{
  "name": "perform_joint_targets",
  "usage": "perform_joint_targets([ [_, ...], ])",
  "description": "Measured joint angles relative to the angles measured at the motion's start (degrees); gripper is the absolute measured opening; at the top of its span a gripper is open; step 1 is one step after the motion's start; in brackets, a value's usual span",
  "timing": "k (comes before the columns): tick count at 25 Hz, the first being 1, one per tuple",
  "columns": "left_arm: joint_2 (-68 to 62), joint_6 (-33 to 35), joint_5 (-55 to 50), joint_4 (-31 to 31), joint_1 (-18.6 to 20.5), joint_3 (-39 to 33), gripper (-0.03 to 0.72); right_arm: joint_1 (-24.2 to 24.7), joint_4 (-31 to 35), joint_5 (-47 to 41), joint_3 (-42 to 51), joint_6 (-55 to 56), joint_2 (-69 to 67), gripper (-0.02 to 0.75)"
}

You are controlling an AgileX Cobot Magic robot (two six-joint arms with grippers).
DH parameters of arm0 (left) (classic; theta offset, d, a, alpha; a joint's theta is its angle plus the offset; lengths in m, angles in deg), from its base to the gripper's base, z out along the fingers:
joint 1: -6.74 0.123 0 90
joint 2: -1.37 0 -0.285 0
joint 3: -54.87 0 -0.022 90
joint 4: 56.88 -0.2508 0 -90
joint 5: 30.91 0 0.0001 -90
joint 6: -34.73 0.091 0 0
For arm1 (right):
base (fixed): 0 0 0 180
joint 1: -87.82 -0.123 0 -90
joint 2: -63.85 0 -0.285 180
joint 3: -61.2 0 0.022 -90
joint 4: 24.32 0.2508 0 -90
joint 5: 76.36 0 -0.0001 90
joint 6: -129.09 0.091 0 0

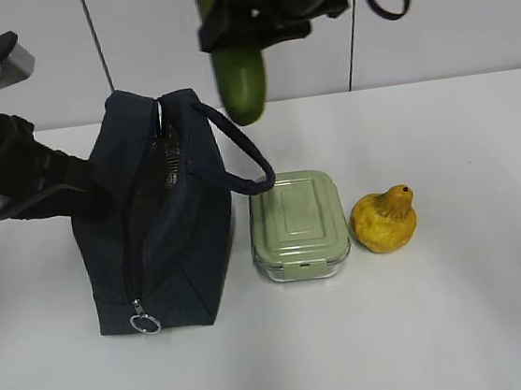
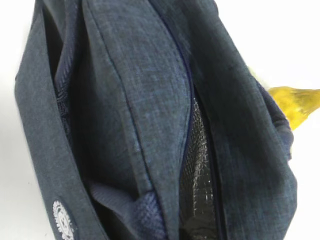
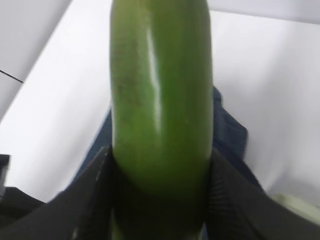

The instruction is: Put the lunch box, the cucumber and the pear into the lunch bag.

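Note:
The dark navy lunch bag (image 1: 167, 243) stands left of centre, its top zipper open and foil lining showing (image 2: 197, 165). My right gripper (image 1: 250, 22) is shut on the dark green cucumber (image 1: 242, 84), which hangs end-down high over the bag's far end; its fingers (image 3: 95, 195) clamp the cucumber (image 3: 160, 100). My left gripper (image 1: 86, 191) is pressed against the bag's left side, its jaws hidden by fabric. The sage-green lunch box (image 1: 299, 224) lies right of the bag. The yellow pear (image 1: 385, 220) sits right of the box.
The bag's padded loop handle (image 1: 237, 151) arches over toward the lunch box. The metal ring pull (image 1: 144, 321) hangs at the bag's near end. The white table (image 1: 463, 322) extends to the front and right. A wall stands behind.

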Motion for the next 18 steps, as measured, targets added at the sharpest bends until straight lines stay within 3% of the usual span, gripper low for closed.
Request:
perform_joint_targets([
  [4,0.0,0.0,0.1,0.0,0.0,0.0,0.001,-4.6,4.2,7.4,-0.1,-1.1,-2.0,0.348],
  [11,0.0,0.0,0.1,0.0,0.0,0.0,0.001,-6.6,14.0,11.5,-0.1,-7.4,-8.5,0.348],
  [14,0.0,0.0,0.2,0.0,0.0,0.0,0.001,-6.6,13.5,10.2,-0.1,-7.8,-11.0,0.349],
  [18,0.0,0.0,0.2,-0.1,0.0,0.0,0.001,-6.6,7.0,5.0,-0.1,-3.9,-12.7,0.376],
])
